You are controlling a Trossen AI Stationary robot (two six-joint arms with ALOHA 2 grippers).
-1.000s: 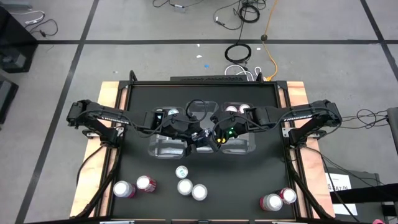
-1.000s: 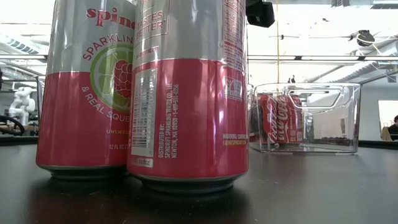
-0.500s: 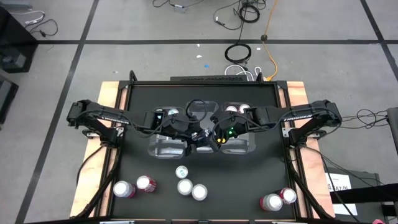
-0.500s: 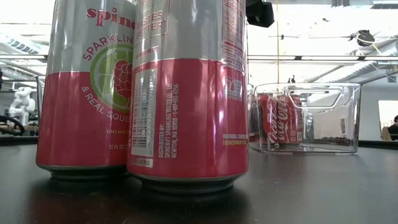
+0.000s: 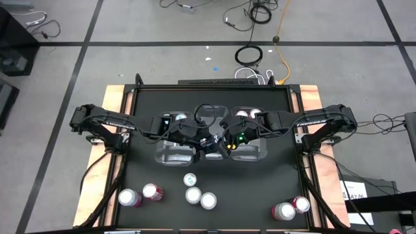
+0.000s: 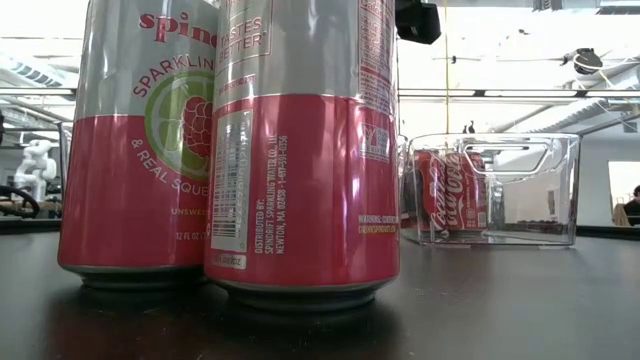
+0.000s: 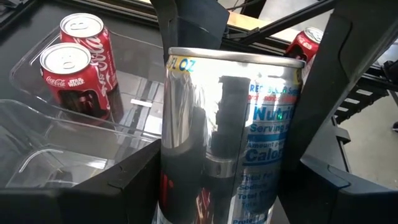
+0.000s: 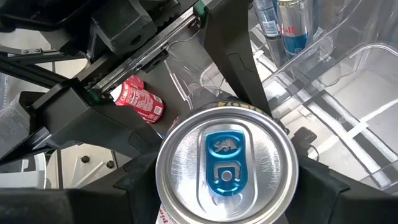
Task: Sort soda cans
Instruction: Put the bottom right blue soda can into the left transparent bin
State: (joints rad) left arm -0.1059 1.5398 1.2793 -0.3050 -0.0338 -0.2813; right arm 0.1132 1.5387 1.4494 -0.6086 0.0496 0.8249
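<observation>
One silver-and-blue soda can (image 7: 230, 137) hangs above the clear bins (image 5: 170, 153) at mid-table. My left gripper (image 5: 207, 144) and my right gripper (image 5: 225, 143) meet there, and both are shut on it. The high view hides the can under the grippers. Its silver top with a blue tab (image 8: 225, 163) fills the right wrist view. Two dark red cans (image 7: 74, 56) stand upright in one bin. Several loose cans (image 5: 193, 194) stand near the table's front edge. Two pink cans (image 6: 300, 150) fill the low view. My left gripper pinches the can's side wall (image 7: 177, 162) between its two fingers, which lie across the can and come slanting down from the table's left. The can is tilted and clear of the bins. My right gripper pinches the same can just under its top rim (image 8: 166, 183), one finger (image 8: 134, 180) on either side. It comes slanting down from the table's right. Where the pads meet the wall is hidden below the rim.
Silver-blue cans (image 8: 292, 25) stand in a bin compartment left of the grippers. Two pink cans (image 5: 140, 195) stand at the front left, three silver-topped ones (image 5: 198, 193) at front centre, two (image 5: 291, 208) at front right. Wooden rails (image 5: 97, 188) edge the table.
</observation>
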